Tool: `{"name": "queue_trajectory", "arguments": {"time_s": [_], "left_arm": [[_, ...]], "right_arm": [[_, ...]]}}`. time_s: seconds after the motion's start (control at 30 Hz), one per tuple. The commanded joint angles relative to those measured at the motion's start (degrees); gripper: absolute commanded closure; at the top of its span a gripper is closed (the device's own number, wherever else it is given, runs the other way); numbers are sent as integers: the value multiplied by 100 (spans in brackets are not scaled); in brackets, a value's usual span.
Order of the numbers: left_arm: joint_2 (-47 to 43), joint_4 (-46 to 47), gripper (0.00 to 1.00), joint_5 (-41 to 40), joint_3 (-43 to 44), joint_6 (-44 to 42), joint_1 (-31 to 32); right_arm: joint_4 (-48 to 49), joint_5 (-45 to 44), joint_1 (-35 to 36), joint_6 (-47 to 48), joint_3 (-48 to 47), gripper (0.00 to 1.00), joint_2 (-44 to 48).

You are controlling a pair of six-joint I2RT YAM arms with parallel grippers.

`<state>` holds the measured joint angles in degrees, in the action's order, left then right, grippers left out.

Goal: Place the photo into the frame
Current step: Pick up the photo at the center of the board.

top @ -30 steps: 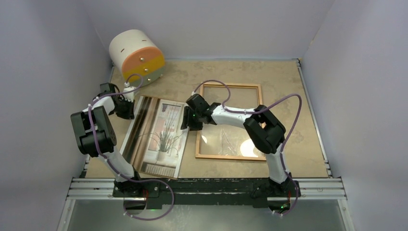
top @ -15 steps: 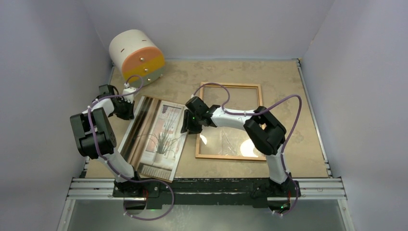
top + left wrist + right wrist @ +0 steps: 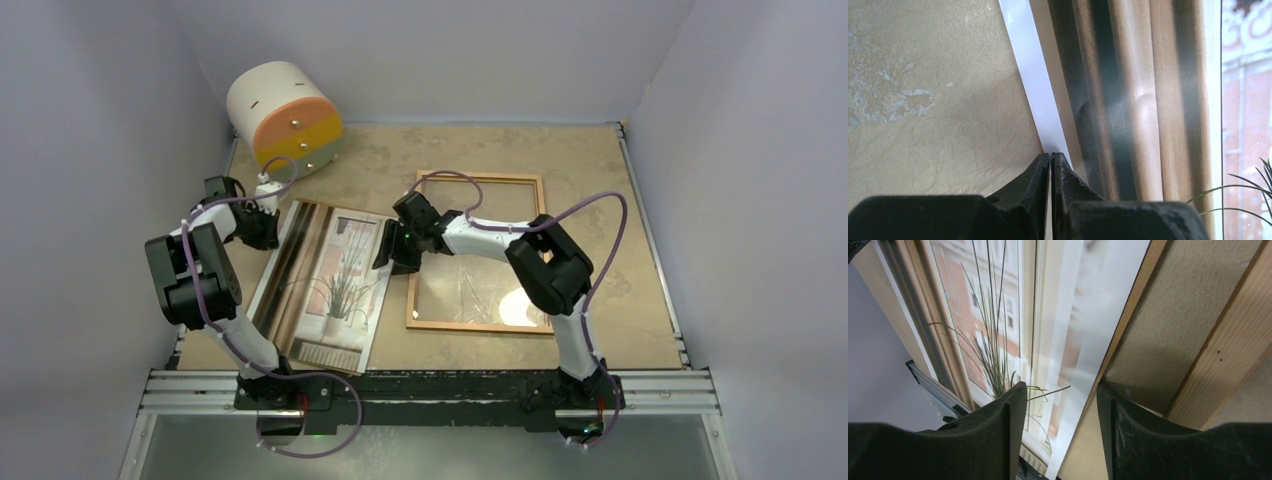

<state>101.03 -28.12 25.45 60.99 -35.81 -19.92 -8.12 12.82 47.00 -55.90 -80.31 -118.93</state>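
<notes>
Paper photo, left gripper pinching one edge, right gripper astride other

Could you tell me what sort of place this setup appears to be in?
Probably a lab robot cell, not a home: plain pale walls box in a tabletop, and the left arm and right arm bolt to an aluminium rail.

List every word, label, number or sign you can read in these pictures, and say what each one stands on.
No readable text in any view.
The photo: only a picture of a plant at a window. The reddish marks on it in the left wrist view are too blurred to read.
The frame: no lettering shows.
The white cylinder with the orange and yellow face: no lettering shows.
</notes>
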Motion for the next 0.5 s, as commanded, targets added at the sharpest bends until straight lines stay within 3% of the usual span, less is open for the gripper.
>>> {"name": "queue_trajectory", "arguments": {"time_s": [0.0,0.47], "left_arm": [[-38,-568,94,555,-19,86,41],[83,-379,96,312,-296,-36,147]], "right_arm": [[783,178,-15,-189,-177,44,-149],[1081,145,-10,-88,-276,49,141]]}}
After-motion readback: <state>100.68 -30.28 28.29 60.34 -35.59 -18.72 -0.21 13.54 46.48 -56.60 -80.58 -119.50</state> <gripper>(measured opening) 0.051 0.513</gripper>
